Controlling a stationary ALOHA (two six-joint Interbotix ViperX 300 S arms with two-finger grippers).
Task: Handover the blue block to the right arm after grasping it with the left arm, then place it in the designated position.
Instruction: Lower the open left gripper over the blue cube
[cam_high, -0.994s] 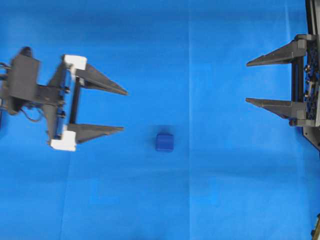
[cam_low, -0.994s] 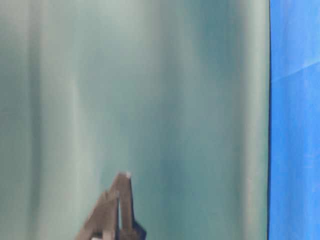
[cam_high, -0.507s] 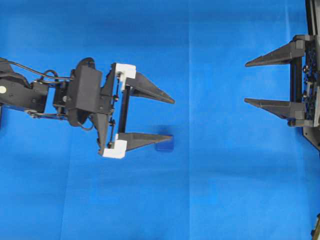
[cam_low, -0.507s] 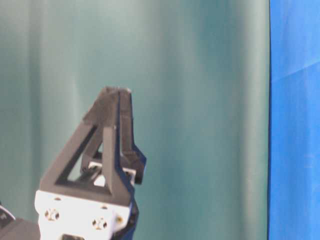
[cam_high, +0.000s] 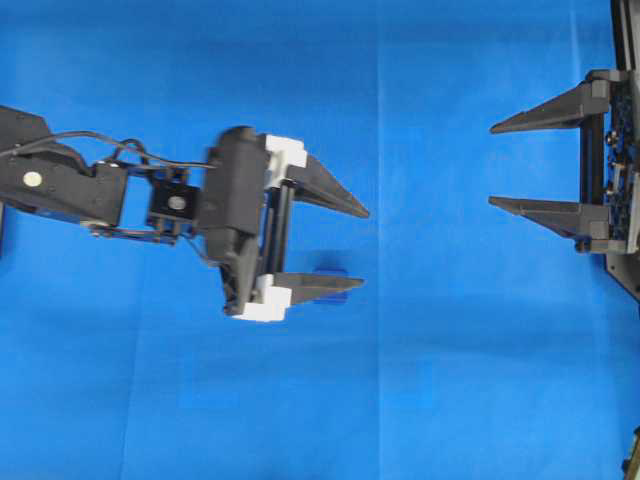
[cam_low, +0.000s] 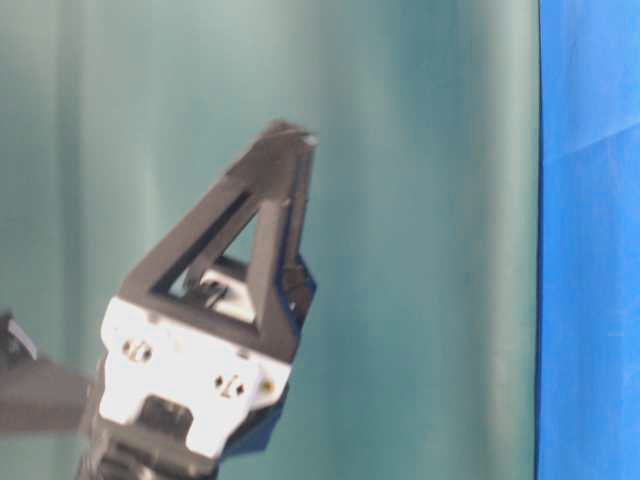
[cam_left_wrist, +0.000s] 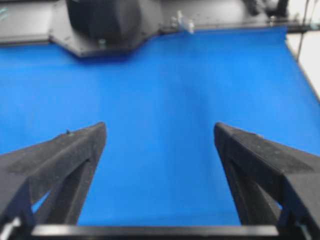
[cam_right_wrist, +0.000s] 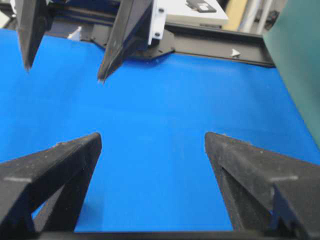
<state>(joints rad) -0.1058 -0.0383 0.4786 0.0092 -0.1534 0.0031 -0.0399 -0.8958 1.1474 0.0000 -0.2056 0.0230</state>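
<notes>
Overhead, blue block (cam_high: 331, 283) under left pincer (cam_high: 362, 247), both pincers agape, right pincer (cam_high: 491, 164) idle.

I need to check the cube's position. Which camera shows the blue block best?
The overhead view: the blue block shows there, partly covered by a finger of the open left end effector. The table-level and left wrist views show no block; the right wrist view shows part of it at the lower left.

No words, numbers, labels or brand marks can be read in any view; nothing printed shows clearly enough on the arms or the blue cloth.
</notes>
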